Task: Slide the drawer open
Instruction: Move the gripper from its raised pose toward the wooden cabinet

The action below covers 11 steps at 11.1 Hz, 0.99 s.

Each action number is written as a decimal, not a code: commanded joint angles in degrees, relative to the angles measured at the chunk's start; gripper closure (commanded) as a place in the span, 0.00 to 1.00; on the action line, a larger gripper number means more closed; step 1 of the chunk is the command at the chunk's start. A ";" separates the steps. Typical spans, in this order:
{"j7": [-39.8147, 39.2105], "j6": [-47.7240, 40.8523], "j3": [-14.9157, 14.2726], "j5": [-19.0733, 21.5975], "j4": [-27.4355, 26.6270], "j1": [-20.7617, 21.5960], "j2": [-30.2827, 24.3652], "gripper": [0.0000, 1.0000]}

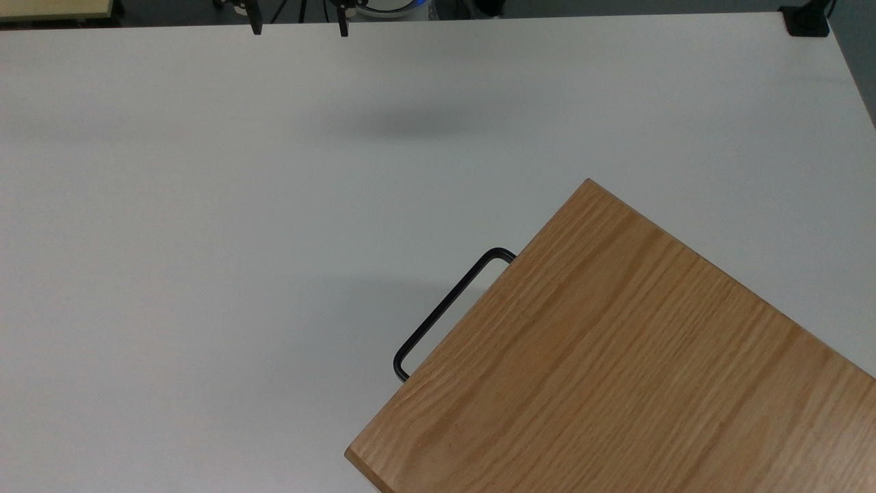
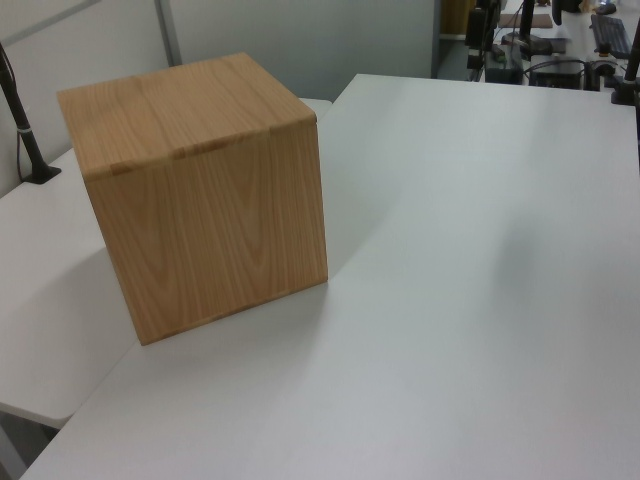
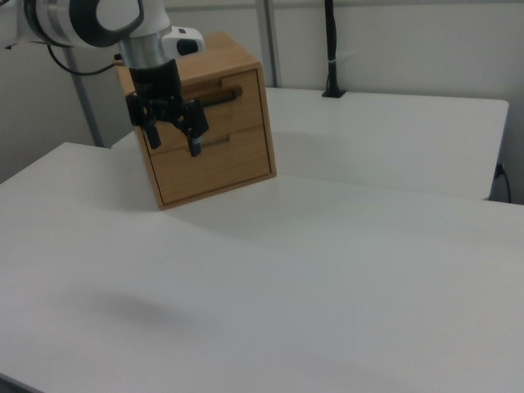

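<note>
White bench spreads across the foreground of the right view, with one oak-grained cabinet standing at its far side. The drawer is the upper of two front panels on that cabinet. It sits pushed in, its front board level with the lower panel.

One thin black handle crosses the drawer front. Its long axis runs level along the board, rising slightly toward the right view's right. In the top view the handle juts from under the cabinet top. The bar lies on a diagonal from lower left to upper right, and the drawer faces the top view's upper left.

One gripper hangs from the white arm, pointing down, with its two dark jaws held apart and nothing between them. From the jaws, the handle lies up and toward the right view's right, and the drawer front shows behind them. How far they hang in front of the cabinet cannot be told.

In the left view the cabinet shows two plain wooden sides on the bench.
</note>
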 commanded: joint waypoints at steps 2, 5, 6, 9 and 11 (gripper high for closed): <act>1.24 0.57 0.48 -0.36 -1.49 -0.11 -1.50 0.00; 1.24 0.57 0.48 -0.36 -1.49 -0.11 -1.50 0.00; 1.24 0.57 0.48 -0.27 -1.58 -0.11 -1.50 0.00; 0.72 0.65 -0.57 -0.18 -1.41 -0.81 -1.50 0.00; 0.53 5.19 -3.28 2.18 0.08 -0.73 -0.54 0.00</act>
